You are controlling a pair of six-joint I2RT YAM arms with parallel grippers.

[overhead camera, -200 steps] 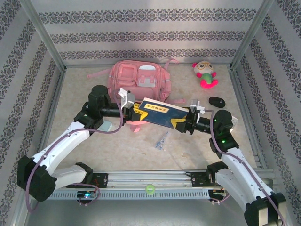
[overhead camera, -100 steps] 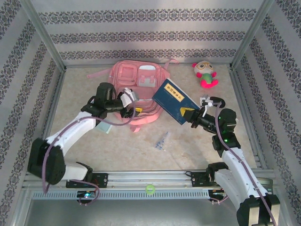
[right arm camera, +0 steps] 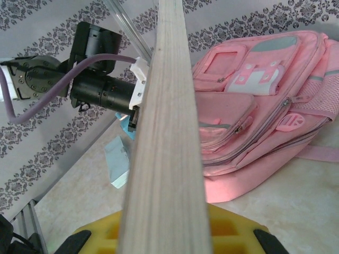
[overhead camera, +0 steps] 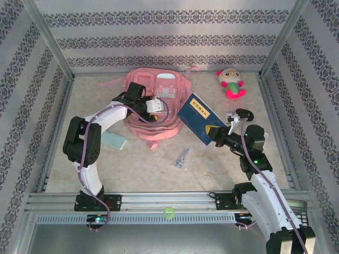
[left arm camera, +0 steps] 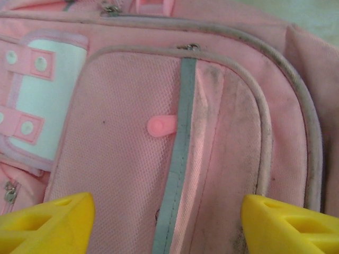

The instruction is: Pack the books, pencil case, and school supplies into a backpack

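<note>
Walls: you're looking at pale wall panels (overhead camera: 169, 37) with dark damask bands at the top, left and right.
Floor: your tabletop (overhead camera: 132, 169) is beige and mottled like stone.
Frame: silver metal posts (overhead camera: 48, 42) slant in from both upper corners.
Near edge: a slotted metal rail (overhead camera: 175, 202) runs along the bottom.
Light: even and soft.

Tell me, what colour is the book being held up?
The book is dark navy blue with a small yellowish cover label; the top view shows it best.

Plush toy (overhead camera: 230, 83) far right — green ball (overhead camera: 169, 212) on near rail
</note>
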